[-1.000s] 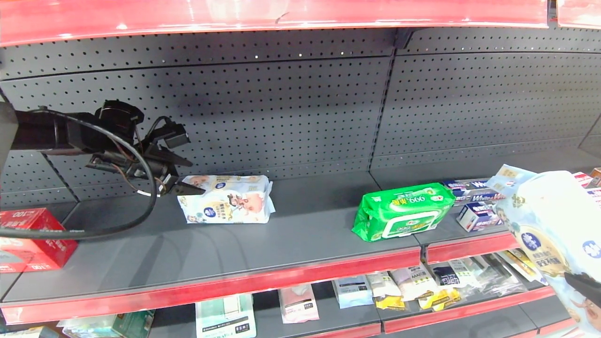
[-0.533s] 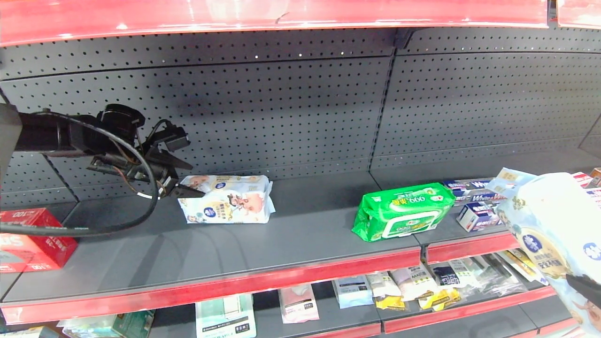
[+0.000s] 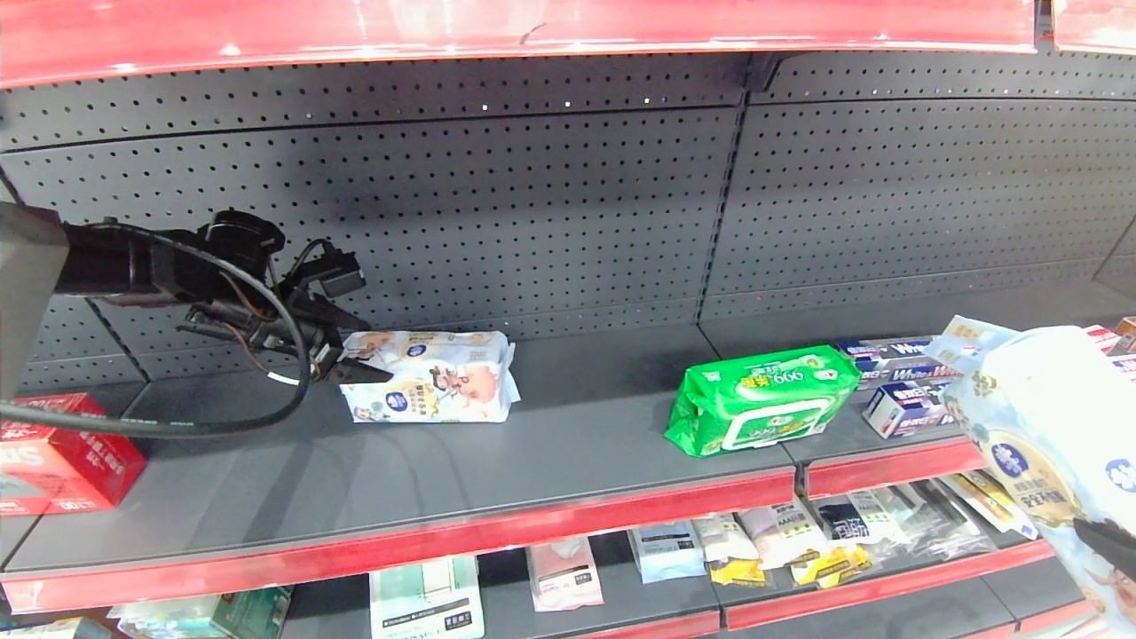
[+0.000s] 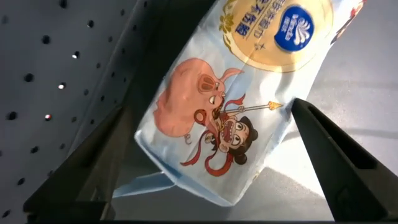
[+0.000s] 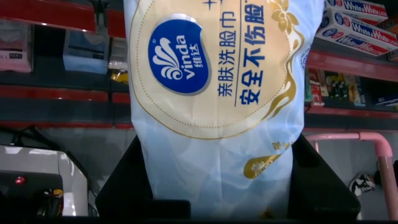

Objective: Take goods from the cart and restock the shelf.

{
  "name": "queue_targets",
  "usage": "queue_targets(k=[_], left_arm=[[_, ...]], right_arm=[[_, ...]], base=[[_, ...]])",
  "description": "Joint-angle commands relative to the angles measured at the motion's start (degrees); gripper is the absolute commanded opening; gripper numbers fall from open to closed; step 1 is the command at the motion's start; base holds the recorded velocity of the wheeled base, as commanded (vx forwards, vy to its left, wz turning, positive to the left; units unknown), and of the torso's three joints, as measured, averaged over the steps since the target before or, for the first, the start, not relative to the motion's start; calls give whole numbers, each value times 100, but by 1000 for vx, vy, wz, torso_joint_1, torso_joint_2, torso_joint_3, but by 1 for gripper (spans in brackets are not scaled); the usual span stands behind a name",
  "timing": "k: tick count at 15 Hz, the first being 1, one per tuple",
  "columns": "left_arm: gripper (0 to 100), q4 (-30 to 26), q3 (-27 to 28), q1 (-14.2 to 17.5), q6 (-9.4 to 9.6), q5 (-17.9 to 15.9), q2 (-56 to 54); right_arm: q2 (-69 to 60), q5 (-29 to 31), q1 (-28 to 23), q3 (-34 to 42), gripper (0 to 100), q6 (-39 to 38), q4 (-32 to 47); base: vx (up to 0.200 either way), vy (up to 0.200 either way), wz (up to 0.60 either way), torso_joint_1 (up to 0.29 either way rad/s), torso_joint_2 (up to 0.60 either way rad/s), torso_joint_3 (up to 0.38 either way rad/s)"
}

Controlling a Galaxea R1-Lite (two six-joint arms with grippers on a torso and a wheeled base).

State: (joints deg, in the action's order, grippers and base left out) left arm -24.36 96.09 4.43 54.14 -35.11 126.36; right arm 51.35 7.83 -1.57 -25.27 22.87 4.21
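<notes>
A pale-blue tissue pack (image 3: 439,377) with a cartoon print lies flat on the grey shelf (image 3: 550,444), left of centre. My left gripper (image 3: 377,353) is open at the pack's left end, one finger on each side of it. In the left wrist view the same pack (image 4: 230,118) lies between the two dark fingers (image 4: 336,162), and the left gripper (image 4: 210,106) does not squeeze it. At the far right, below shelf height, my right gripper (image 3: 1100,537) is shut on a second, upright pale-blue pack (image 3: 1052,435). The right wrist view shows that pack (image 5: 217,93) clamped in the right gripper (image 5: 222,143).
A green wipes pack (image 3: 763,399) lies right of centre, with toothpaste boxes (image 3: 896,382) behind it and a red box (image 3: 53,453) at the far left. The pegboard wall (image 3: 550,204) backs the shelf. Bare shelf lies between the pale-blue and green packs. Small goods (image 3: 763,541) fill the lower shelf.
My left gripper has moved down slightly, and its fingers are still at the shelf pack's left end. The pack in my right gripper has barely moved.
</notes>
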Motion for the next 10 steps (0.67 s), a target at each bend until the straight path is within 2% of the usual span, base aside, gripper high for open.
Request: queue_targets(k=[1,10], left_arm=[[100,1,15,-3,0,-14,82],[100,10,68,-117,-9,-110,223]], right_arm=[[-2,0,-1,5,0,-2,1],[7,0,-1,40,0,77,1]], base=[[0,0,0,0,0,0],[0,0,0,0,0,0]])
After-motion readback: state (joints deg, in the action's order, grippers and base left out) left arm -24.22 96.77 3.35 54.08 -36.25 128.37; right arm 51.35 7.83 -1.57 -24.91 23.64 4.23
